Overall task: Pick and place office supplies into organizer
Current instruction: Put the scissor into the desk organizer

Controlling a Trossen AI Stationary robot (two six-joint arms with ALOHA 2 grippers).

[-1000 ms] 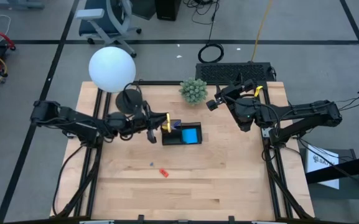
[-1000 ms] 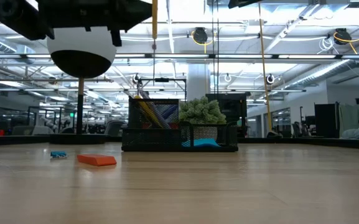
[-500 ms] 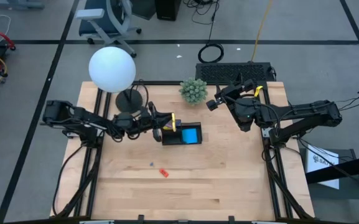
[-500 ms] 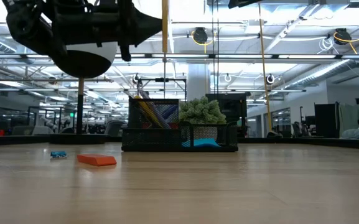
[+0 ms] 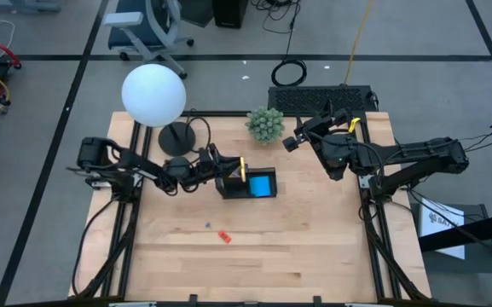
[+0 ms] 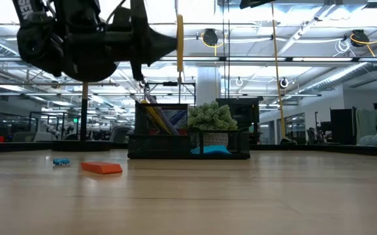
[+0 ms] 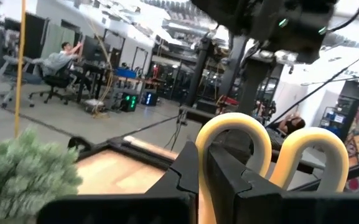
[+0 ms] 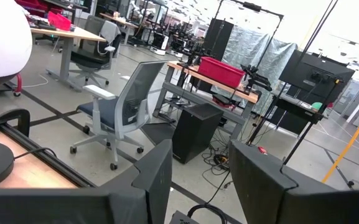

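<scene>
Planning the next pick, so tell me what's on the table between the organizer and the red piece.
Nothing: in the high view, bare wood separates the organizer from the red piece. The small blue piece lies off to the side, nearer the left arm.

The scissors (image 7: pixel 263 165) blades are hidden behind the left hand (image 7: pixel 199 180).

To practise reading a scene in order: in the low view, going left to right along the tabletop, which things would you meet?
Small blue piece → flat red piece → black organizer, with pens standing in its left part and the blue sticky-note pad low in its right part.
</scene>
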